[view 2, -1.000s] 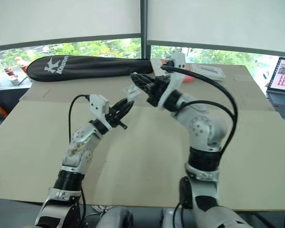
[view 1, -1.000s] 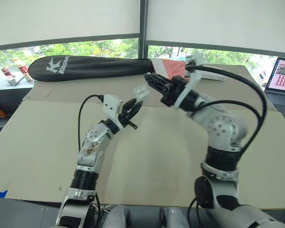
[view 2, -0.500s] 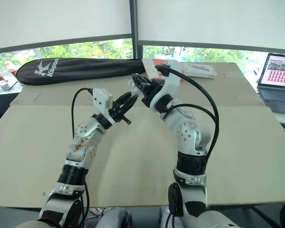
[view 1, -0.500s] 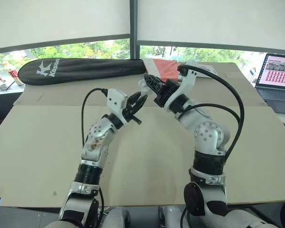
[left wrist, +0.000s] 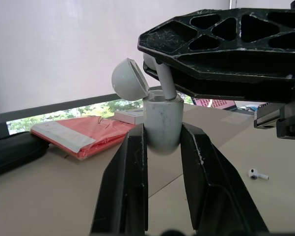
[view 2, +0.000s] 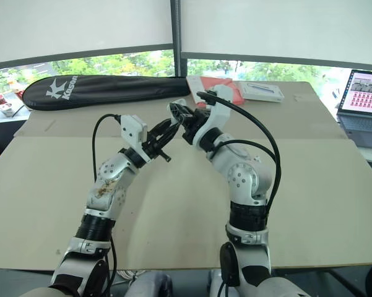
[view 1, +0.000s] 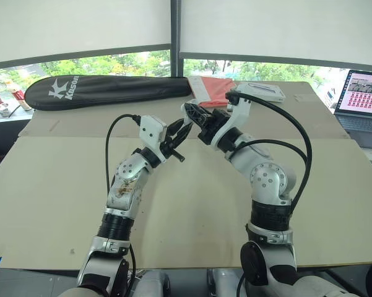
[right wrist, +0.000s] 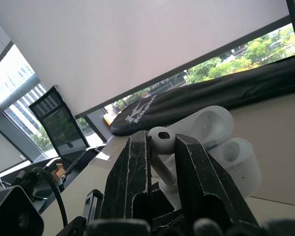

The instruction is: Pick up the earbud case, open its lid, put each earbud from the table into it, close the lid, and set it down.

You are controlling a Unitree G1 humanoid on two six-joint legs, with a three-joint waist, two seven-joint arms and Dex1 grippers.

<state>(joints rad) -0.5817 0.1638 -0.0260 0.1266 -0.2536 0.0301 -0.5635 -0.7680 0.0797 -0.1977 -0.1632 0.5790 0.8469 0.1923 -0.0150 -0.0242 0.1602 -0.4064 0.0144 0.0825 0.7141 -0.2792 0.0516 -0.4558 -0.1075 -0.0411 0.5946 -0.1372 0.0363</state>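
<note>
- Jaws of the left gripper point(view 1: 178, 133) are pressed against two sides of the small white rounded plastic earbud case point(left wrist: 162, 123), which is held upright between them, well clear of the table.
- The case's domed white lid point(left wrist: 129, 80) is seen flipped open and hinged back to one side of the body. Its hollow inside is shown in the right wrist view.
- Over to the right gripper point(view 1: 193, 113): its jaws are pinched together on a white earbud with a short stem point(right wrist: 160, 139), the round head caught between the two fingertips.
- That earbud's stem is angled down into the mouth of the case, and its lower end is hidden inside the opening. How deep it sits cannot be told.
- In the head views the two grippers are seen tip to tip above the far middle of the flat tan table point(view 1: 62, 185), with the right gripper set just over the top of the case.
- A second white earbud point(left wrist: 257, 173) is spotted lying on the table surface, apart from the case and both grippers.
- Along the far edge a long black zipped racket bag with white lettering point(view 1: 105, 90) is laid out, with a flat red packet point(left wrist: 83, 133) and a flat white box point(view 2: 260, 91) near its end.
- An open laptop with a lit screen point(view 1: 361, 99) is seen off the table's far corner on the robot's right.
</note>
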